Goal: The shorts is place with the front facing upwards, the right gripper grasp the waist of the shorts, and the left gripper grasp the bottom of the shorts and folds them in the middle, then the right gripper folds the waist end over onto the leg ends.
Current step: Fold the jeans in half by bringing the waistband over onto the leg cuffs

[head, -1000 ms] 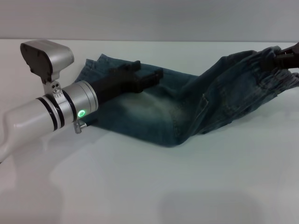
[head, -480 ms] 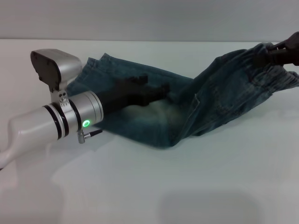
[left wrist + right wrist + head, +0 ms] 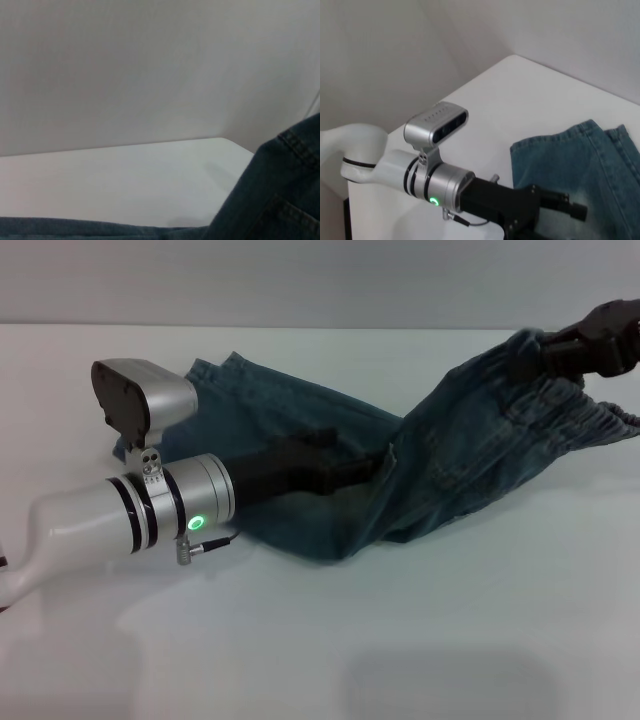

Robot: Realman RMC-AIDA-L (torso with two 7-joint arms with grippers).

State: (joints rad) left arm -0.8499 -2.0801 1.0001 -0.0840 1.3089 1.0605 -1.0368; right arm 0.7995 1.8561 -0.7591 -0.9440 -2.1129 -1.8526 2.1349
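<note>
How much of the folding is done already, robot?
The lengthwise fold looks done: the shorts lie as a narrow doubled strip on the table. In hand now: the right gripper holds the waist of the shorts raised off the table, while the left gripper lies low across the legs. Left to do: carry the waist over onto the leg ends and let go.
</note>
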